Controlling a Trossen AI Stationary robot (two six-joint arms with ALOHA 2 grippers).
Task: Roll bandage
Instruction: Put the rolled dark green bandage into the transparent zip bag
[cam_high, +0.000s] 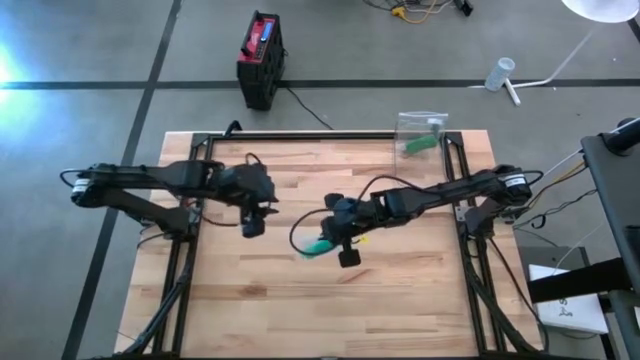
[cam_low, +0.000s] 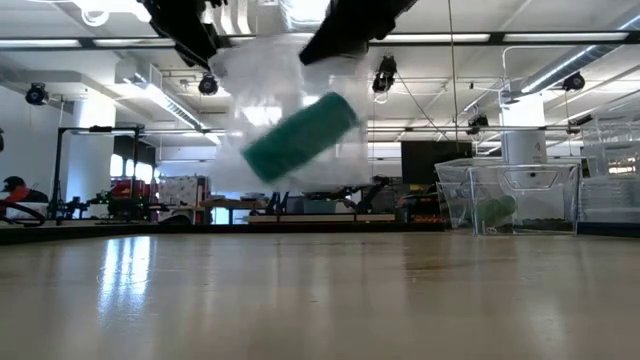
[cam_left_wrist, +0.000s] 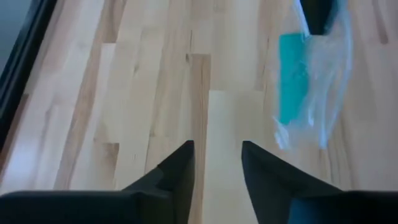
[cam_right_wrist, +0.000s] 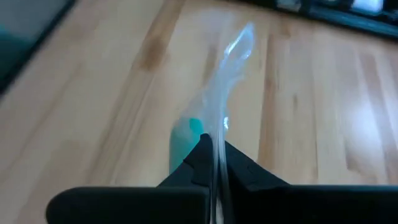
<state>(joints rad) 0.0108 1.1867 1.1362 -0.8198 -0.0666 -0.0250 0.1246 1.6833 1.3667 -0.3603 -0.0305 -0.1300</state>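
Your right gripper (cam_right_wrist: 214, 155) pinches clear plastic bag (cam_right_wrist: 227, 81) by edge – green bandage roll (cam_low: 300, 137) hangs inside, lifted off wooden table (cam_high: 420, 300), near centre. Roll's long axis tilted. Left gripper (cam_left_wrist: 216, 163) spread partway, empty – bag ahead of it, off to one side, apart. Right arm nearer.

Two dark, jointed arms, the left arm (cam_high: 150, 185) and right arm (cam_high: 440, 192), trail black cables; each ends in flat, tapered black fingers (cam_left_wrist: 180, 174).
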